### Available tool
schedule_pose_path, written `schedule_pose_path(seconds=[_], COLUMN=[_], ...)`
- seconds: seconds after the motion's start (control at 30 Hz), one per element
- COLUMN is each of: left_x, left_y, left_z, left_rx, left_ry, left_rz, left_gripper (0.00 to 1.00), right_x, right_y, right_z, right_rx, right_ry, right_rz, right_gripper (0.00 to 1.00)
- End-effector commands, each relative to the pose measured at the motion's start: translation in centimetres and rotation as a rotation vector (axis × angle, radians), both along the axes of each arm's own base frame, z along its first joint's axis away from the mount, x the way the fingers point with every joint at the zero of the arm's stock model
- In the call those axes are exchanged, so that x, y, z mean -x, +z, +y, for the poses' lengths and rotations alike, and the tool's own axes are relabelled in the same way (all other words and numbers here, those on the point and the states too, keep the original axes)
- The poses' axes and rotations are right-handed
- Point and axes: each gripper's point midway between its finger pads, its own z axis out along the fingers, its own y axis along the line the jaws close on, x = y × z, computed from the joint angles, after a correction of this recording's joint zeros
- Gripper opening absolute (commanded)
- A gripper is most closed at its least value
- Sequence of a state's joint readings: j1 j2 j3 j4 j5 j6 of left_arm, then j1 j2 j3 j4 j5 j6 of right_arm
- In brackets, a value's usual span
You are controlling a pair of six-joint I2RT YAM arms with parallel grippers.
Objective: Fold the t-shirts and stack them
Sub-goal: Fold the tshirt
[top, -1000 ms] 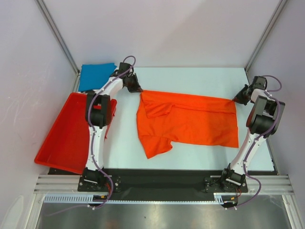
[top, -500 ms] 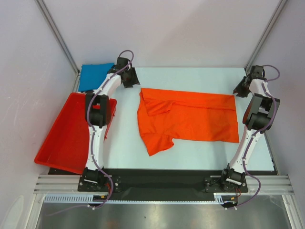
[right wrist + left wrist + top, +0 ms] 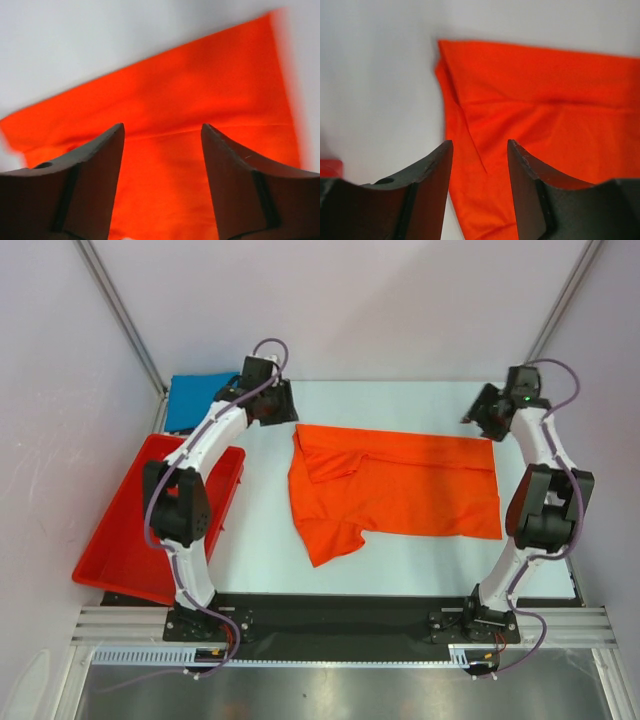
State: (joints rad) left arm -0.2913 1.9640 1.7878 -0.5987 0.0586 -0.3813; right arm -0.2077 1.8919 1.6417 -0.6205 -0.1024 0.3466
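The orange t-shirt (image 3: 400,485) lies folded lengthwise on the white table, one sleeve sticking out at its near left. The blue t-shirt (image 3: 195,400) sits folded at the far left corner. My left gripper (image 3: 287,408) hovers above and just behind the orange shirt's far left corner, open, with nothing between its fingers; in the left wrist view the left gripper (image 3: 480,145) looks down on the orange shirt (image 3: 545,100). My right gripper (image 3: 474,414) hangs open above the far right corner. In the right wrist view the right gripper (image 3: 162,127) frames only the orange cloth (image 3: 190,95) below.
A red plastic tray (image 3: 125,530) stands tilted off the table's left edge, next to the left arm. Metal frame posts and pale walls close in the back and sides. White table (image 3: 400,405) shows behind the orange shirt.
Both grippers let go of the orange shirt's far corners, opened, and lifted up and back. The shirt's far edge settled flat on the table.
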Motion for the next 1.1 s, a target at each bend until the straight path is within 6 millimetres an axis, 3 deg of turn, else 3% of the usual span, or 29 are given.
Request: schedule_pose_path(seconds=[0.0, 0.03, 0.07, 0.1, 0.17, 0.2, 0.3, 0.33, 0.63, 0.87, 1.07], left_x=[4.0, 5.2, 5.9, 6.7, 8.2, 8.9, 10.5, 11.2, 14.2, 14.4, 14.4], left_y=[-0.5, -0.9, -1.0, -1.2, -1.5, -1.5, -2.5, -3.5, -4.5, -4.1, -4.1], left_z=[-3.2, -3.4, -3.7, -4.4, -4.7, -5.4, -5.7, -5.5, -4.6, -4.5, -4.2], left_rx=[0.013, 0.006, 0.004, 0.004, 0.012, 0.028, 0.026, 0.020, 0.041, 0.049, 0.031], left_ry=[-0.123, -0.136, -0.147, -0.168, -0.189, -0.215, -0.238, -0.243, -0.254, -0.255, -0.255], left_rz=[0.031, 0.050, 0.054, 0.054, 0.056, 0.058, 0.070, 0.090, 0.101, 0.086, 0.081], left_gripper=[0.53, 0.53, 0.53, 0.53, 0.55, 0.55, 0.55, 0.55, 0.53, 0.53, 0.53], right_x=[-1.1, 0.2, -0.6, 0.1, 0.5, 1.3, 2.0, 2.0, 2.8, 2.7, 1.7], right_y=[2.8, 0.8, 1.6, 0.8, 0.1, -1.2, -3.3, -3.7, -7.5, -9.4, -8.4], right_z=[12.7, 15.2, 17.4, 20.6, 24.1, 27.0, 30.6, 31.0, 33.1, 34.1, 34.7], right_rx=[-0.292, -0.379, -0.453, -0.496, -0.567, -0.582, -0.581, -0.581, -0.553, -0.530, -0.551], right_ry=[0.206, 0.234, 0.236, 0.271, 0.305, 0.357, 0.398, 0.401, 0.411, 0.413, 0.414], right_rz=[-0.194, -0.163, -0.227, -0.213, -0.236, -0.203, -0.165, -0.159, -0.092, -0.067, -0.087], right_gripper=[0.70, 0.70, 0.70, 0.70, 0.70, 0.70, 0.69, 0.69, 0.68, 0.66, 0.64])
